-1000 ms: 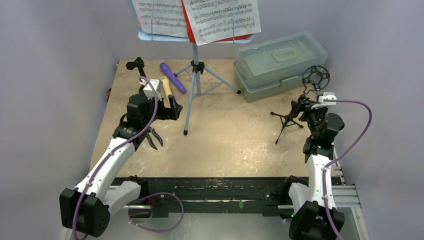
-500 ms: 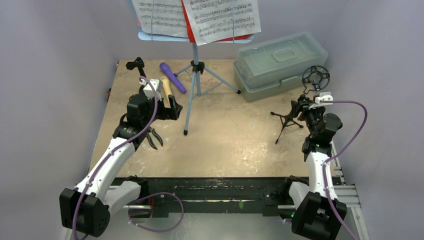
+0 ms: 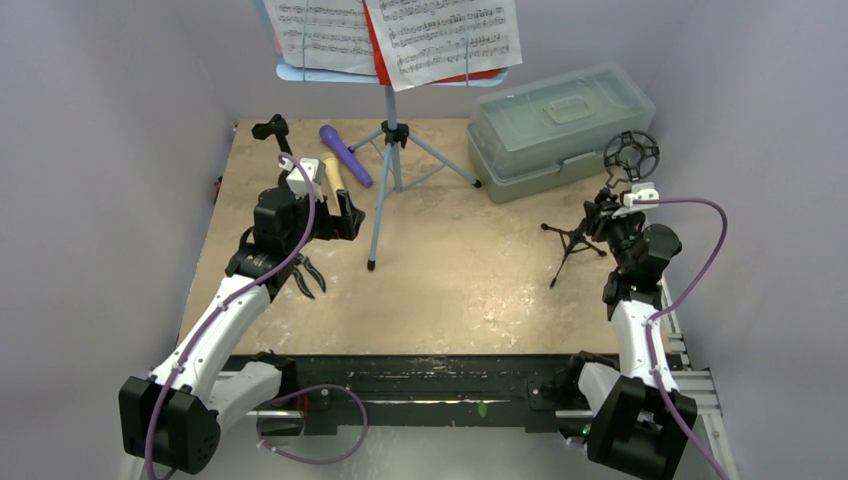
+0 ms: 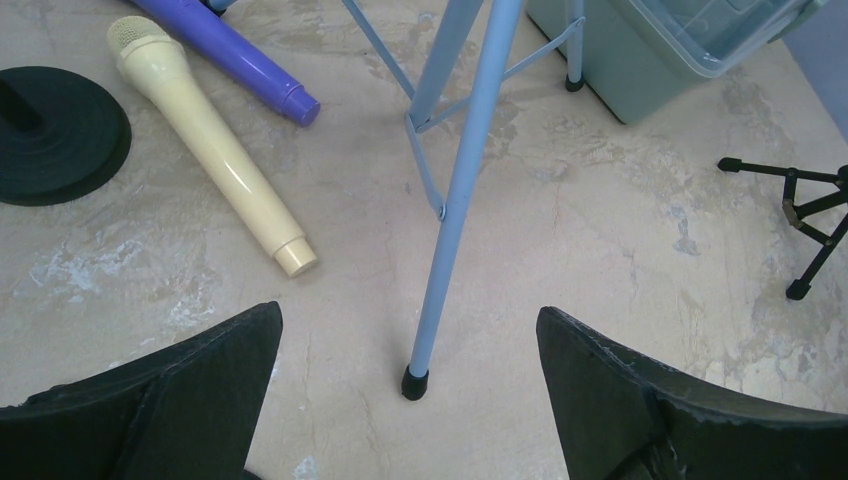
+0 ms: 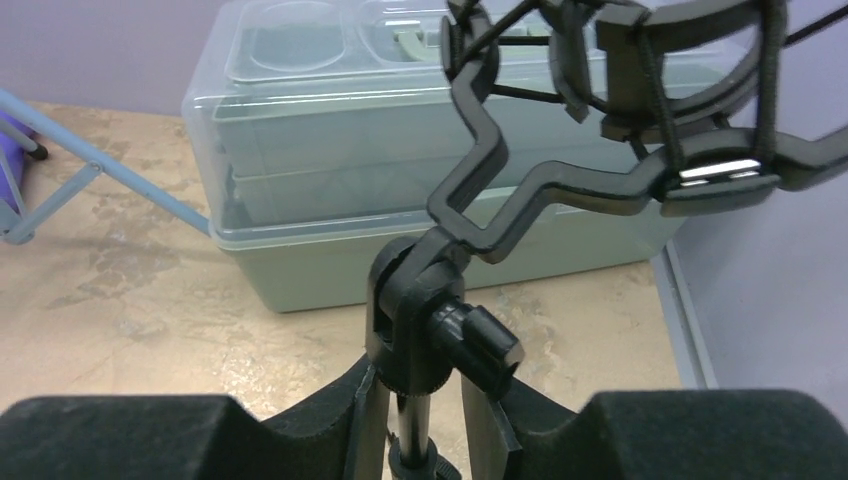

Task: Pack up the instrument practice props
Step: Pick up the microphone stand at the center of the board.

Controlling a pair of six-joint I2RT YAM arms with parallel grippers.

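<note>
The right pincer [image 5: 430,410] sits low on the tripod mic holder [image 5: 405,300], one dark pad on each side of its thin stem, just under the swivel hub and its knob. The pads are close in on the stem, but I cannot tell whether they are clamped on it or only flanking it. Above the pincer a kinked black bracket carries the holder's ring [image 5: 640,190] - an open hoop strung with thin cords. The holder stands upright on the table [image 4: 620,250], its spidery black legs spread to the pincer's left in the top view. Beyond the pincer and the ring sits a translucent grey-green box [image 5: 400,200], lid on.

The left pincer [image 4: 408,315] hangs over the table with its fingers wide apart, holding nothing. Between the fingers, slightly ahead, is the black-capped foot of the front leg of the pale-blue music rack [image 4: 460,190], whose pole rises away from the pincer. Its shelf holds white sheet-music pages [image 3: 440,35] with a red-pink one behind them. Ahead and left of this pincer lies the tan microphone [image 4: 210,150] - cream, glossy, grille end pointing away. The purple microphone [image 4: 230,60] lies just past it, and the two look to be touching or nearly so. Further left is the black round-base holder [image 4: 55,135], with the tan microphone's head just beside its disc.
</note>
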